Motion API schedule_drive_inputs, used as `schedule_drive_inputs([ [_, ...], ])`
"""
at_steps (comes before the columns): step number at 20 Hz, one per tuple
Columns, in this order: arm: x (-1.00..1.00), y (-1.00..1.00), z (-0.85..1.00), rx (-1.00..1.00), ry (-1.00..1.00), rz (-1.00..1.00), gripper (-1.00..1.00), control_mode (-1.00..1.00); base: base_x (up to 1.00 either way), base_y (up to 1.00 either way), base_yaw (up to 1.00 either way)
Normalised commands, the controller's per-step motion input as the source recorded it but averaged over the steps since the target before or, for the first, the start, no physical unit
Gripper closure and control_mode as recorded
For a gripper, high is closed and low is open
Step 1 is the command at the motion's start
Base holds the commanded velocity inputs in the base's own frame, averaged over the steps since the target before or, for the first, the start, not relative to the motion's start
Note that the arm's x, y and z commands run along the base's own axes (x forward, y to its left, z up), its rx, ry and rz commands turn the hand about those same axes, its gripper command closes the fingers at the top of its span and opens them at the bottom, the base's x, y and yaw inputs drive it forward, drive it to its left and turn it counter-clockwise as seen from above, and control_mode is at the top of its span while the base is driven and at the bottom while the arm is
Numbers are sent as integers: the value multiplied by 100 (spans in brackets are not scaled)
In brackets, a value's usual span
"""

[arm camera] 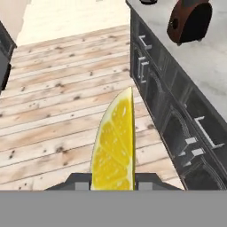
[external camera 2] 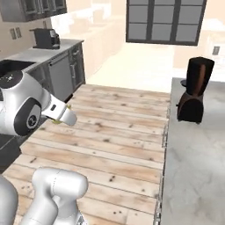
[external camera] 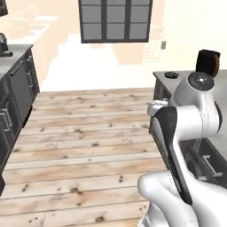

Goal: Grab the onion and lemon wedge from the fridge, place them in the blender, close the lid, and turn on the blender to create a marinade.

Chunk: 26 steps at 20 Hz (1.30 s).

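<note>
Fingers (arm camera: 112, 179) grip the bright yellow lemon wedge (arm camera: 114, 148), its long axis pointing away from the hand, and we judge the tall black blender (external camera 2: 196, 90) on the grey stone desk (external camera 2: 193, 167) lies ahead to the right, well apart.

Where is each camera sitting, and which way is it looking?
Left base view: behind the arm's left side, facing the wood floor and dark window; white arm rises at lower right.
Right base view: behind its right side, facing the grey counter; arm at lower left.
Hand view: on the hand, looking past the claw shut on the bright yellow lemon wedge.
All three share the tall black blender with reddish-brown base.
</note>
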Motion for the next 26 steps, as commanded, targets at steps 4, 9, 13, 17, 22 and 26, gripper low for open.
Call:
schedule_drive_inputs([
  [4, 0, 0, 0, 0, 0, 0, 100, 100, 93, 2, -44],
  [9, 0, 0, 0, 0, 0, 0, 100, 100, 61, 32, -60],
  [13, 0, 0, 0, 0, 0, 0, 100, 100, 40, 69, -72],
  [17, 0, 0, 0, 0, 0, 0, 100, 100, 44, 74, -72],
  [22, 0, 0, 0, 0, 0, 0, 100, 100, 59, 87, -67],
  [26, 0, 0, 0, 0, 0, 0, 100, 100, 69, 94, -63],
])
